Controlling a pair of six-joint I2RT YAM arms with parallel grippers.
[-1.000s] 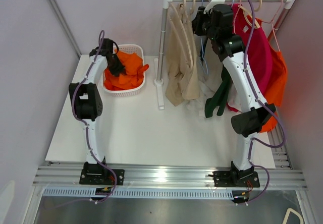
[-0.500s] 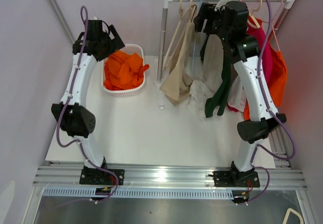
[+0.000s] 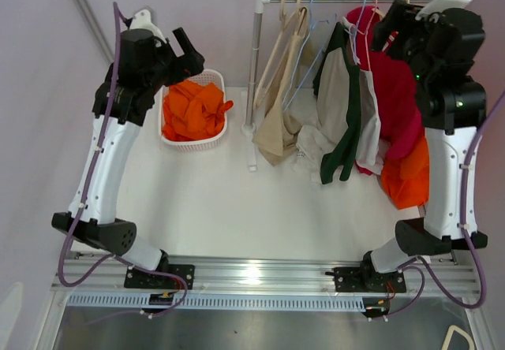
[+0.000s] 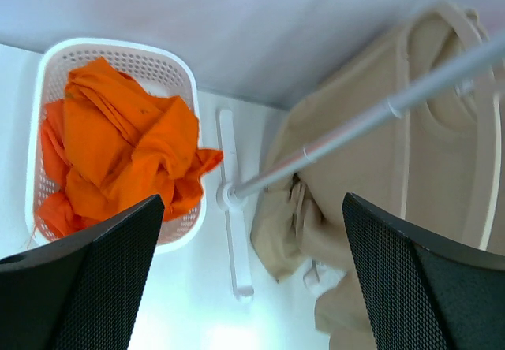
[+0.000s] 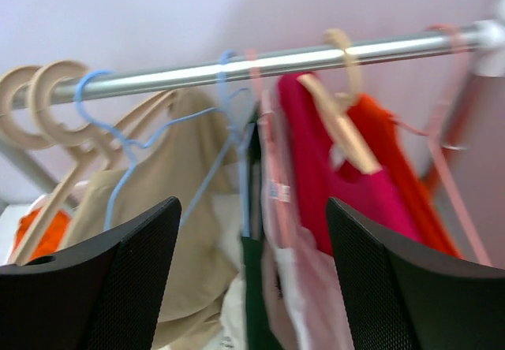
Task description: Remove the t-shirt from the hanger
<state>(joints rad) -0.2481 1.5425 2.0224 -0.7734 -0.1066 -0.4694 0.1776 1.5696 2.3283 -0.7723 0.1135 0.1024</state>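
Table (image 3: 237,208): white, bearing rack (image 3: 254,74) and basket (image 3: 207,74), both where they stood 0.5 s ago
Right arm (image 3: 446,153): raised and swung to right end of rail (image 5: 237,65), off the garments hidden before
Left arm (image 3: 106,153): lifted higher, wrist above and left of basket
Rail load: beige t-shirt (image 3: 280,121), green-and-white t-shirt (image 3: 343,106), red t-shirt (image 3: 394,98), orange t-shirt (image 3: 410,169), all on hangers
Basket contents: crumpled orange cloth (image 3: 193,106), heaped to rim
Left gripper (image 4: 251,208): fingers spread apart, empty, above basket
Right gripper (image 5: 252,204): fingers spread apart, empty, facing rail, touching no hanger
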